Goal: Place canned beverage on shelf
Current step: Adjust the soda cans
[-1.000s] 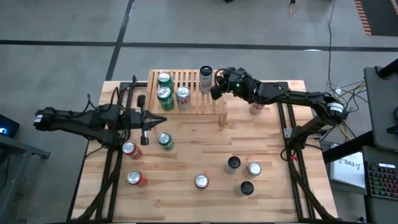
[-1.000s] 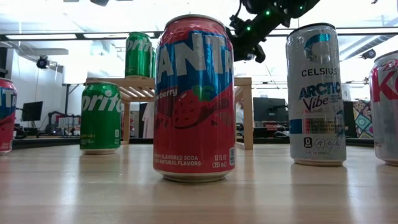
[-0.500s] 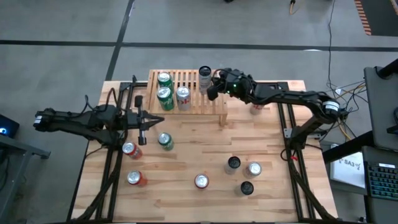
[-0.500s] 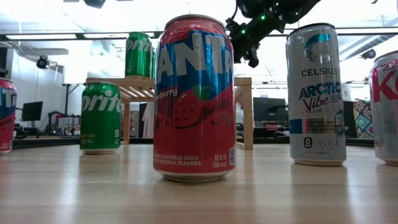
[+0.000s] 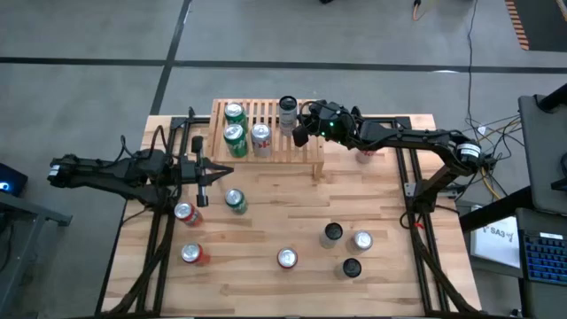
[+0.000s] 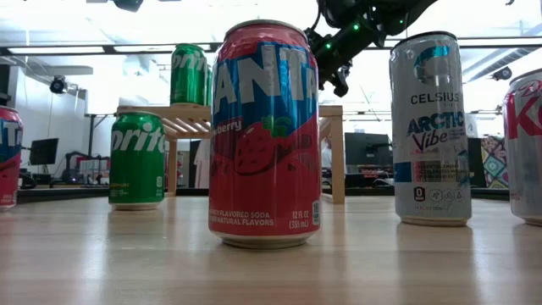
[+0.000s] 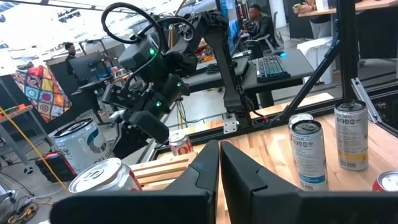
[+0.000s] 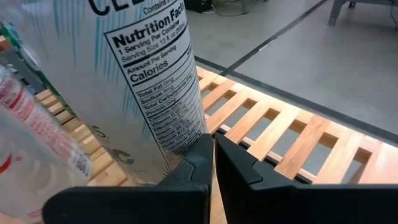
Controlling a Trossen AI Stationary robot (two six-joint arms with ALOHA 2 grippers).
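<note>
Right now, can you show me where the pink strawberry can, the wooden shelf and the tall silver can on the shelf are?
Strawberry Fanta can [image 6: 264, 135], low view, on its front label.
Shelf [image 5: 306, 146], high view, on bare slats.
Tall silver can [image 5: 288, 113], high view, on its side below the lid.

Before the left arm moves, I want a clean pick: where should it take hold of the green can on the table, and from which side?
Probably mid-height on the side wall of the green can. It stands upright and round, clear of the red can beside it. The left gripper, now shut, sits on its shelf side, so come from there.
</note>
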